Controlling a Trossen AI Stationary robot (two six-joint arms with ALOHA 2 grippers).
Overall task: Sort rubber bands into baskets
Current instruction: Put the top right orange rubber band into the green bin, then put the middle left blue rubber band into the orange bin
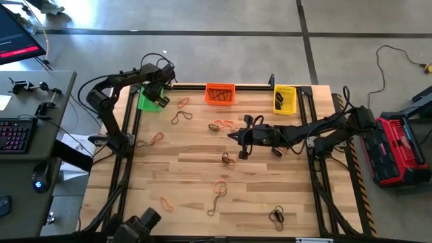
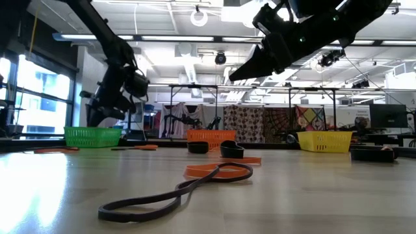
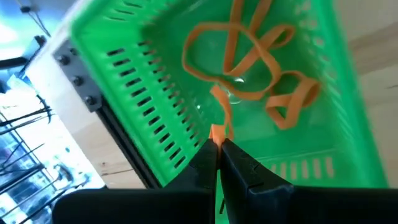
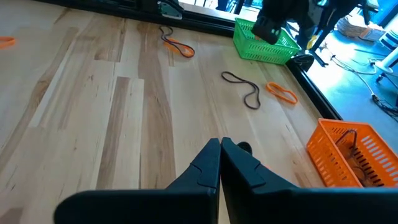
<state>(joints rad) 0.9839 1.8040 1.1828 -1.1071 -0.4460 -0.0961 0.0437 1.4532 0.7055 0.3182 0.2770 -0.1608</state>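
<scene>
Orange rubber band [image 3: 217,132] is being pinched between the closed fingers of the left claw [image 3: 217,149] directly over the green basket [image 3: 155,118], so that it is being lined up with the orange bands [image 3: 249,62] lying inside. Above mid-table [image 1: 196,162], the right claw [image 1: 233,136] is being kept shut and empty, apparently waiting over the scattered bands [image 1: 181,117].
</scene>
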